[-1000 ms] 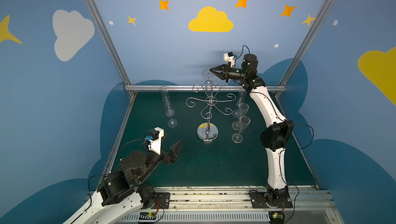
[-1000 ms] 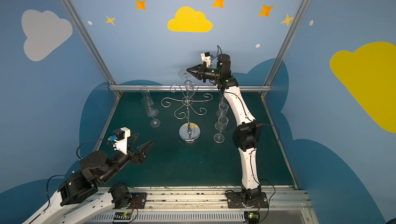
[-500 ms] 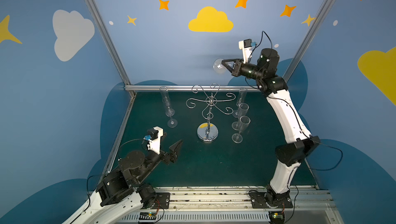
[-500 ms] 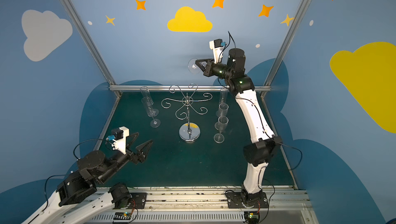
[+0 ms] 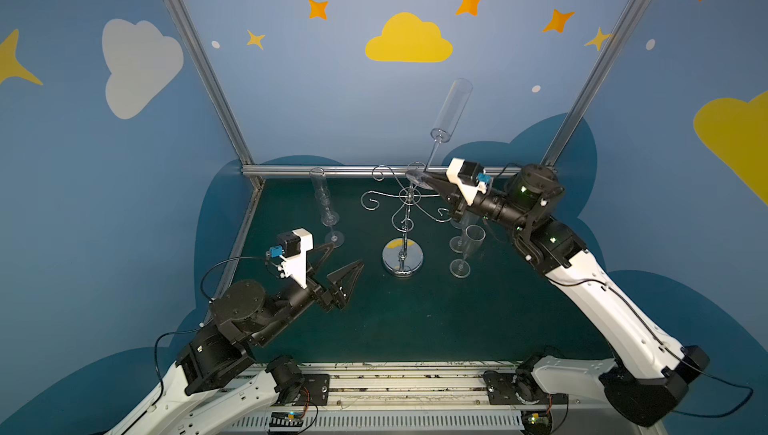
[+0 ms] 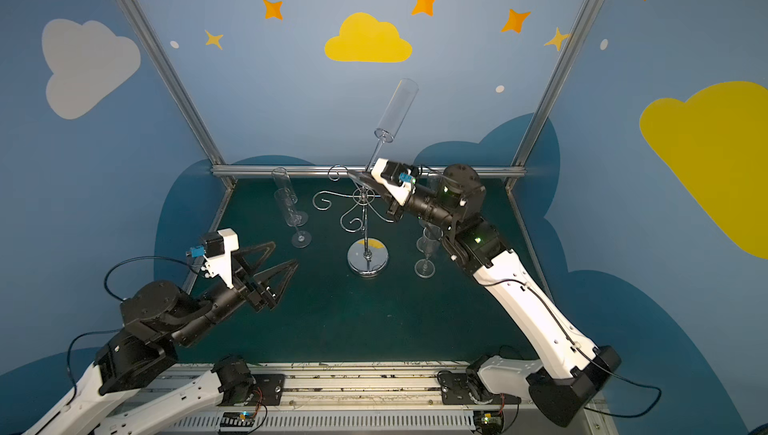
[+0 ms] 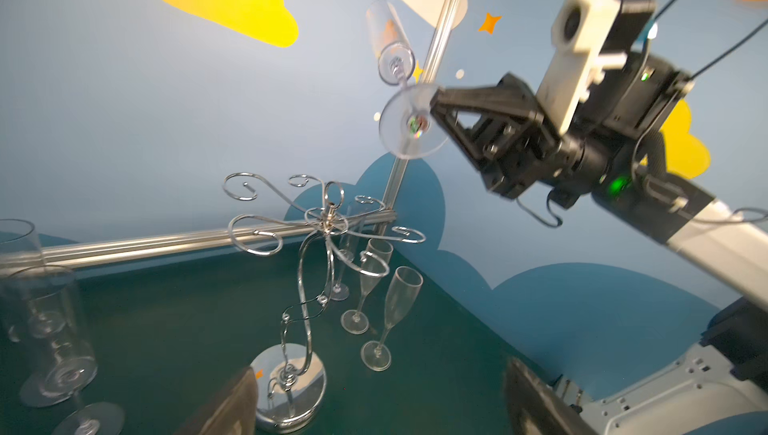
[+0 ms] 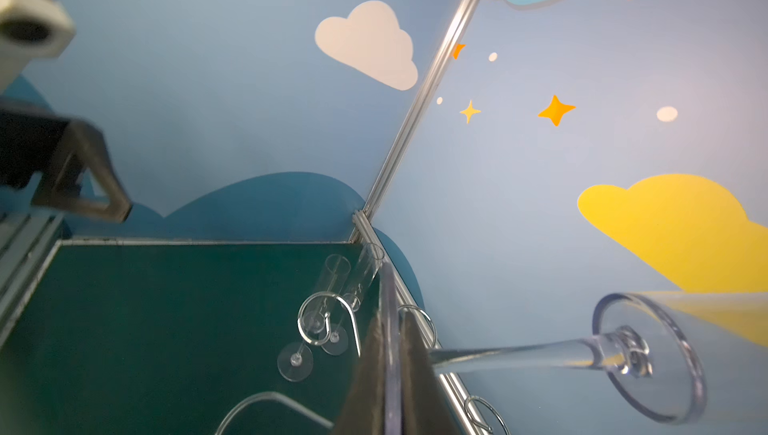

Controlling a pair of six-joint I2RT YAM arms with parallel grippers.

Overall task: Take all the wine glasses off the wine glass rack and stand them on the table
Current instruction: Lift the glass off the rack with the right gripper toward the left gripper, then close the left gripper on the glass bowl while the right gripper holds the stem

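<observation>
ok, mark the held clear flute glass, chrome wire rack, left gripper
clear flute glass (image 5: 451, 109): in a top view, bowl
chrome wire rack (image 5: 392, 258): in a top view, base
left gripper (image 5: 347, 255): in a top view, between fingers

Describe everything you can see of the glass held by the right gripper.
The wine glass is a clear, empty flute: tall narrow bowl, thin stem, flat round foot. The right gripper has its jaws shut on the foot's edge; nothing else touches it. It hangs above the wine glass rack, clear of its arms, bowl up and tilted.
</observation>
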